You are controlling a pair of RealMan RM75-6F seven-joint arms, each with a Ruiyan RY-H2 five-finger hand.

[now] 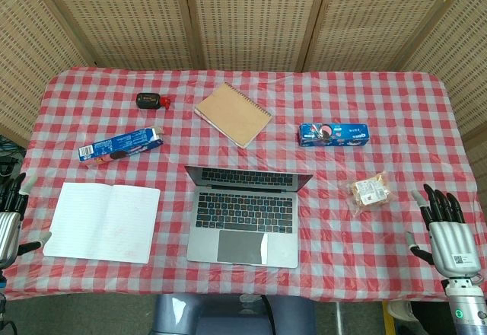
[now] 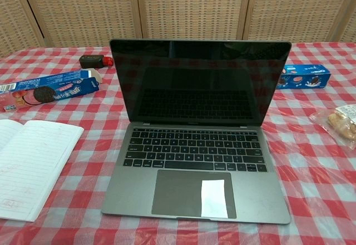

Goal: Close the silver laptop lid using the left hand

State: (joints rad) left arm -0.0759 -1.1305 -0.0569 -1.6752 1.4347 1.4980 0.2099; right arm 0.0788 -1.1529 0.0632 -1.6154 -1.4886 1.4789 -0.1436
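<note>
The silver laptop (image 1: pixel 243 215) sits open at the middle of the checked desk (image 1: pixel 319 91), screen upright and dark; the left hand (image 1: pixel 9 217) hovers at the desk's left edge, fingers apart, holding nothing; the right hand (image 1: pixel 445 228) waits at the right edge, likewise spread and empty; an open notebook (image 1: pixel 103 222) lies just left of the laptop.

Staged indoor test setup, surface (image 1: pixel 396 99) under red-and-white checked cloth, woven wicker folding screen (image 1: pixel 251 15) as backdrop, assorted snacks and notebooks laid out
</note>
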